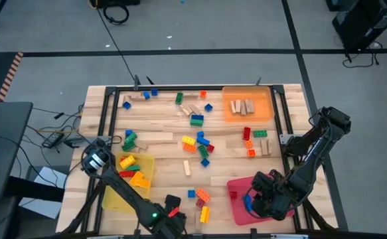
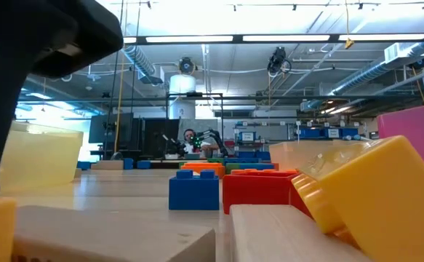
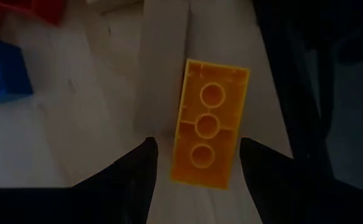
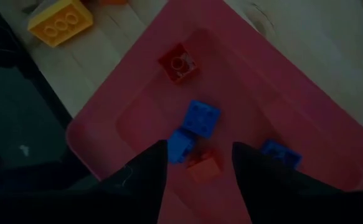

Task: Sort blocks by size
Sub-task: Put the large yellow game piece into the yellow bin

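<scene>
1. Wooden table carries scattered blocks
2. Left gripper reaches down at the near edge, fingers spread around a yellow brick
3. Right gripper hangs spread over the red tray, small bricks inside

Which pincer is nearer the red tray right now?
Right. The right pincer hovers directly over the red tray, open, above small blocks lying in it. The left pincer is at the table's front edge, left of that tray, open around a yellow brick.
</scene>
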Controlling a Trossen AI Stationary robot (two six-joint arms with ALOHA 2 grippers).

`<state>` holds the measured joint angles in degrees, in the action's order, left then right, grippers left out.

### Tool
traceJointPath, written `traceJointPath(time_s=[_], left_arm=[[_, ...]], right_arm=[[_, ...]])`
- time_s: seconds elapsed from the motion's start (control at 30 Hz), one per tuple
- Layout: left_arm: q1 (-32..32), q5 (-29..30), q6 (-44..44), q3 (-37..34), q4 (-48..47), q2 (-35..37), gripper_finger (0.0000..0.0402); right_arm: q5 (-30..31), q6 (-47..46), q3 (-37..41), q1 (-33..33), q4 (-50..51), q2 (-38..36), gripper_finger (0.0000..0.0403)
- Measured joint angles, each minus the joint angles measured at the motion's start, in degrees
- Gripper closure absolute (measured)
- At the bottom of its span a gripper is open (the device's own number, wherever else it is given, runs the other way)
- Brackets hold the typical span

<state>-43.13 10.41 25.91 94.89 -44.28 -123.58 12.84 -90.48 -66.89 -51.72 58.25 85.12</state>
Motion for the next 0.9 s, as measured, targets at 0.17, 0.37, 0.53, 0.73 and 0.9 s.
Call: traceJointPath(time_s=[0.17,0.37,0.53,0.73,0.9], left_arm=[[0.2,-1.0,-0.2,-0.6,1.5,-0.9,0.0178],[0.2,-0.9,1.5,-2.2,2.9,-1.0,0.0227],[0.2,-0.8,1.6,-2.2,2.5,-0.9,0.0259],[0.5,-0.6,1.6,-2.1,-4.0,1.0,0.0259],[1.1,-0.6,3.1,-1.9,-11.5,5.9,0.0259]], right_arm=[[0.0,0.0,0.0,0.0,-0.3,0.0,0.0209],[0.0,0.1,0.0,-0.1,-0.5,0.0,0.0209],[0.4,0.5,0.0,-0.4,-0.5,0.0,0.0209],[1.0,0.6,0.0,-0.4,-0.5,0.0,0.0209],[1.1,0.6,0.0,-0.4,-0.4,0.0,0.0209]])
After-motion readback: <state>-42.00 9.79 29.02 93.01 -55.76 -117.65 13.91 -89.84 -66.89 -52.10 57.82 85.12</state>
